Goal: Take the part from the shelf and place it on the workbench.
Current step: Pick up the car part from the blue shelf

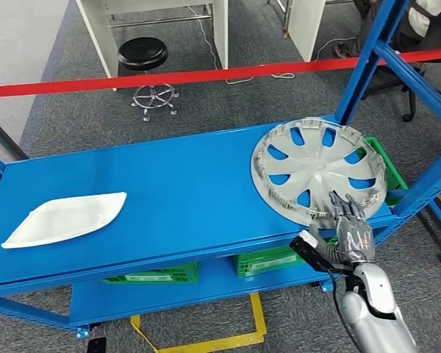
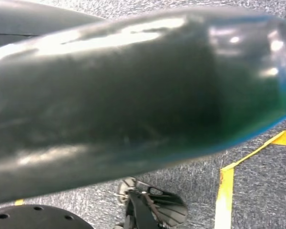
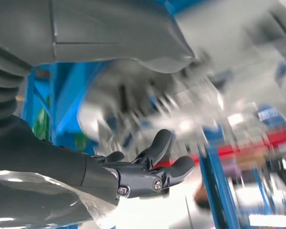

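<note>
From the head view, the right hand [image 1: 351,229] was raised to the front edge of the blue shelf [image 1: 168,198]. Its fingers [image 1: 343,206] lay over the near rim of the grey wheel cover [image 1: 318,170], which rested flat on the shelf just beyond the hand, with a part of its rim hanging over the front edge. This overhang probably gave the hand a place to take the rim from above and below. Whether the hand already held the cover, I cannot tell from this view. A green crate [image 1: 387,170] stood to the right of the cover. A white tray-shaped piece [image 1: 65,218] lay on the shelf well apart from the hand, toward the robot's left. More green crates [image 1: 262,261] stood on the lower level, below the hand.

The left wrist view looked down at the grey floor [image 2: 263,191], where a yellow tape line [image 2: 224,200] ran. It showed part of the left hand.

In the right wrist view, the right hand [image 3: 145,167] had its dark fingers [image 3: 159,145] and thumb apart, with the blurred grey cover [image 3: 152,95] in the gap between them. The picture was too blurred to say if they pressed on it.
</note>
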Controlling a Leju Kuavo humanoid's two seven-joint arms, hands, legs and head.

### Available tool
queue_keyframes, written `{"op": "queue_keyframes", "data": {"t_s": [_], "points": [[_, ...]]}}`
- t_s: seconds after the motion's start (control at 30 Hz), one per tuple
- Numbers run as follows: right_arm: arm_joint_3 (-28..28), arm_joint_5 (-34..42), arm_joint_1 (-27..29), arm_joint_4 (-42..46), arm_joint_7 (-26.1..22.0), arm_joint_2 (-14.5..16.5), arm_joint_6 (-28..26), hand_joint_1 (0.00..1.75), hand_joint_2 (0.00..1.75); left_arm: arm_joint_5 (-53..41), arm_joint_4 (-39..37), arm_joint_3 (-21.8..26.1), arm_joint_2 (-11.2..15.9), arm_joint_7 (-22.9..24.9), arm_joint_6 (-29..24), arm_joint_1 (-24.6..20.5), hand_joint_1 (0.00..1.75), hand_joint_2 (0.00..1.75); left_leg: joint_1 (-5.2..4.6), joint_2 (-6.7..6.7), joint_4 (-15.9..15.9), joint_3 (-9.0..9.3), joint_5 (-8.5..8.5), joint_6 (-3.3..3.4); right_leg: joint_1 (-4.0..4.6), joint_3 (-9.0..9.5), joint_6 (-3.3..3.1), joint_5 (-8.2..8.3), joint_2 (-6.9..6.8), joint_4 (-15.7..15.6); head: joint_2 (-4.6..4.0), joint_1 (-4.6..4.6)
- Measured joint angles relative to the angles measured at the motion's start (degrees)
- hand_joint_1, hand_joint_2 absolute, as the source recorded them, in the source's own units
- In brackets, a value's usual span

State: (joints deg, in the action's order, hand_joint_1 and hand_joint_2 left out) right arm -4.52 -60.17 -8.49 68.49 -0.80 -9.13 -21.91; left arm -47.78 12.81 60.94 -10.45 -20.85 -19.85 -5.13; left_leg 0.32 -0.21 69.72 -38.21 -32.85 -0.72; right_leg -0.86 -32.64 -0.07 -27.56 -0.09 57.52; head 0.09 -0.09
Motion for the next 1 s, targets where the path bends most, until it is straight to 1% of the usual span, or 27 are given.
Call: {"op": "queue_keyframes", "data": {"t_s": [0.03,0.07,0.1,0.13,0.17,0.2,0.23,0.27,0.33,0.37,0.4,0.43,0.5,0.53,0.57,0.6,0.63,0.67,0.7,0.73,0.77,0.8,0.87,0.9,0.93,0.97,1.0], "points": [[0.1,0.4,0.1,-0.5,-0.3,-0.4,0.8,0.0,1.75,0.0,0.0,0.2,0.1,0.0,0.0,0.1,0.0,0.0,0.03,0.0,3.1,-1.4,-0.99,-0.07,0.02,0.03,-0.05,-0.03,-0.01,0.0,0.0,0.02],[0.2,0.7,0.1,-1.0,-0.5,-0.9,1.4,0.0,1.75,0.0,0.0,0.3,0.2,0.0,0.0,0.1,0.0,0.0,0.04,0.0,4.6,-2.08,-0.98,-0.06,0.03,0.09,-0.07,-0.06,0.02,0.0,0.0,0.01],[0.2,0.8,0.1,-1.4,-0.6,-1.3,1.8,0.0,1.75,0.0,0.0,0.4,0.2,0.0,0.0,0.2,0.0,0.0,0.04,0.0,3.7,-1.66,0.18,0.05,0.04,0.21,-0.05,-0.1,0.06,0.0,0.0,0.0],[0.3,0.9,0.1,-1.6,-0.6,-1.7,2.1,0.0,1.75,0.0,0.0,0.5,0.2,0.0,0.0,0.2,0.0,0.0,0.03,0.0,0.8,-0.29,2.12,0.23,0.04,0.4,0.0,-0.16,0.11,0.0,0.0,-0.01],[0.3,0.7,0.2,-1.8,-0.4,-2.1,2.4,0.0,1.75,0.0,0.0,0.6,0.3,0.0,0.1,0.2,0.0,0.0,0.01,-0.01,-3.1,1.54,4.17,0.5,0.04,0.58,0.13,-0.25,0.13,0.0,0.0,-0.01],[0.4,0.3,0.2,-2.0,0.0,-2.5,2.8,0.0,1.75,-0.1,0.0,0.6,0.3,0.0,0.3,0.1,0.0,0.0,-0.05,-0.01,-6.9,3.3,5.49,0.73,0.16,0.67,0.36,-0.4,0.12,0.1,0.0,0.0],[0.5,-0.2,0.3,-2.2,0.5,-2.9,3.0,0.0,1.75,-0.1,0.0,0.7,0.3,0.0,0.4,0.1,0.0,0.0,-0.11,-0.02,-9.5,4.5,6.19,0.93,0.27,0.67,0.63,-0.49,0.09,0.1,0.01,0.04],[0.6,-0.7,0.4,-2.4,0.9,-3.4,3.2,0.0,1.75,-0.1,0.0,0.7,0.3,0.0,0.5,0.1,0.0,0.0,-0.19,-0.04,-10.9,5.09,6.26,1.12,0.36,0.63,0.92,-0.54,0.04,0.1,0.01,0.08],[0.9,-1.2,0.5,-2.7,1.5,-4.1,3.4,0.0,1.75,-0.1,0.0,0.7,0.3,0.0,0.7,0.2,0.0,0.0,-0.22,-0.05,-11.4,5.21,6.1,1.58,0.4,0.65,1.53,-0.52,-0.01,-0.1,0.01,0.11],[1.0,-1.3,0.6,-2.8,1.6,-4.4,3.5,0.0,1.75,-0.1,0.0,0.8,0.4,-0.1,0.8,0.2,0.0,0.0,-0.14,-0.03,-11.6,5.28,6.2,1.89,0.35,0.52,1.83,-0.79,0.0,0.1,0.0,0.13],[1.1,-1.6,0.6,-2.9,1.7,-4.7,3.7,0.0,1.75,-0.1,0.0,0.8,0.4,-0.1,0.8,0.2,0.0,0.0,-0.04,0.01,-11.7,5.34,6.32,2.24,0.31,0.05,2.11,-1.54,0.01,1.0,0.0,0.21],[1.2,-1.9,0.7,-3.1,1.8,-4.9,3.9,0.0,1.75,-0.1,0.0,0.8,0.4,-0.1,0.9,0.2,0.0,0.0,0.07,0.04,-11.9,5.37,6.44,2.55,0.27,-0.97,2.36,-2.9,0.03,3.2,0.0,0.31],[1.3,-2.6,0.8,-3.5,2.0,-5.3,4.3,0.0,1.75,0.0,0.0,0.8,0.5,-0.1,1.0,0.1,0.0,0.0,0.05,0.06,-11.9,5.32,6.44,2.87,0.23,-4.51,2.71,-6.6,0.04,10.6,0.0,0.49],[1.3,-2.8,1.0,-3.8,2.0,-5.4,4.5,0.0,1.75,0.2,0.0,0.9,0.5,-0.1,1.0,0.1,0.0,0.0,0.02,0.06,-11.9,5.32,6.43,2.92,0.23,-6.27,2.83,-7.88,0.05,14.3,0.0,0.5],[1.3,-3.0,1.1,-3.9,1.9,-5.5,4.6,0.0,1.75,0.3,0.0,0.9,0.6,-0.1,1.0,0.2,0.0,0.0,0.0,0.05,-11.9,5.35,6.4,2.95,0.23,-7.3,2.89,-8.11,0.05,16.3,0.0,0.49],[1.3,-3.1,1.2,-4.1,1.8,-5.6,4.7,0.0,1.75,0.4,0.0,1.0,0.6,-0.1,1.0,0.2,0.0,0.0,-0.01,0.04,-11.8,5.42,6.38,2.96,0.24,-7.26,2.88,-7.17,0.05,16.0,0.0,0.5],[1.3,-3.2,1.3,-4.2,1.6,-5.8,4.9,0.0,1.75,0.4,0.0,1.1,0.6,-0.1,1.0,0.2,0.0,0.0,-0.01,0.01,-11.8,5.53,6.34,2.96,0.23,-6.04,2.77,-5.25,0.03,13.3,0.0,0.5],[1.3,-3.3,1.3,-4.3,1.4,-6.0,5.1,0.0,1.75,0.4,0.0,1.1,0.6,-0.1,1.0,0.2,0.0,0.0,-0.01,-0.02,-11.8,5.65,6.27,2.92,0.24,-4.05,2.57,-3.02,0.01,9.2,0.0,0.51],[1.3,-3.4,1.2,-4.4,1.2,-6.3,5.3,0.0,1.75,0.4,0.0,1.2,0.6,-0.1,1.0,0.1,0.0,0.0,-0.1,-0.07,-11.8,5.73,6.19,2.8,0.33,-2.07,2.33,-1.49,-0.01,5.0,0.0,0.5],[1.3,-3.6,1.2,-4.4,1.0,-6.6,5.5,0.0,1.75,0.4,0.0,1.2,0.6,-0.2,1.0,0.1,0.0,0.0,-0.19,-0.12,-11.7,5.76,6.12,2.61,0.42,-0.5,2.07,-0.57,0.02,1.9,0.01,0.46],[1.3,-3.7,1.1,-4.5,0.8,-6.8,5.8,0.0,1.75,0.4,0.0,1.2,0.6,-0.2,0.9,0.1,0.0,0.0,-0.24,-0.17,-11.7,5.74,6.1,2.34,0.53,0.38,1.84,-0.32,0.06,0.2,0.01,0.44],[1.3,-3.8,1.0,-4.5,0.7,-7.2,6.1,0.0,1.75,0.4,0.0,1.2,0.6,-0.2,0.9,0.1,0.0,0.0,-0.26,-0.2,-11.7,5.72,6.14,2.05,0.68,0.69,1.61,-0.5,0.11,-0.3,0.01,0.4],[1.3,-3.8,0.9,-4.6,0.5,-7.8,6.4,0.0,1.75,0.4,0.0,1.2,0.6,-0.3,0.9,0.1,0.0,0.0,-0.13,-0.22,-11.7,5.76,6.14,1.44,0.59,1.02,0.97,-0.15,0.13,-0.6,0.0,0.42],[1.3,-3.8,0.8,-4.7,0.5,-8.1,6.6,0.0,1.75,0.4,0.0,1.2,0.6,-0.3,0.9,0.1,0.0,0.0,-0.11,-0.2,-11.1,5.59,5.61,1.17,0.45,1.19,0.63,0.04,0.1,-0.8,0.0,0.34],[1.3,-3.8,0.8,-4.7,0.4,-8.3,6.7,0.0,1.75,0.4,0.0,1.2,0.6,-0.3,0.8,0.1,0.0,0.0,-0.1,-0.17,-9.5,4.97,4.43,0.91,0.28,1.31,0.33,0.22,0.03,-1.1,0.0,0.23],[1.3,-3.9,0.7,-4.8,0.4,-8.4,6.8,0.0,1.75,0.4,0.0,1.3,0.7,-0.3,0.8,0.1,0.0,0.0,-0.02,-0.14,-6.6,3.82,2.68,0.68,0.16,1.39,0.14,0.32,-0.04,-1.2,0.0,0.09],[1.3,-3.9,0.7,-4.8,0.4,-8.5,6.9,0.0,1.75,0.4,0.0,1.3,0.7,-0.3,0.8,0.1,0.0,0.0,0.05,-0.1,-2.7,2.2,0.64,0.46,0.16,1.38,0.07,0.33,-0.08,-1.2,0.0,-0.03]]}}
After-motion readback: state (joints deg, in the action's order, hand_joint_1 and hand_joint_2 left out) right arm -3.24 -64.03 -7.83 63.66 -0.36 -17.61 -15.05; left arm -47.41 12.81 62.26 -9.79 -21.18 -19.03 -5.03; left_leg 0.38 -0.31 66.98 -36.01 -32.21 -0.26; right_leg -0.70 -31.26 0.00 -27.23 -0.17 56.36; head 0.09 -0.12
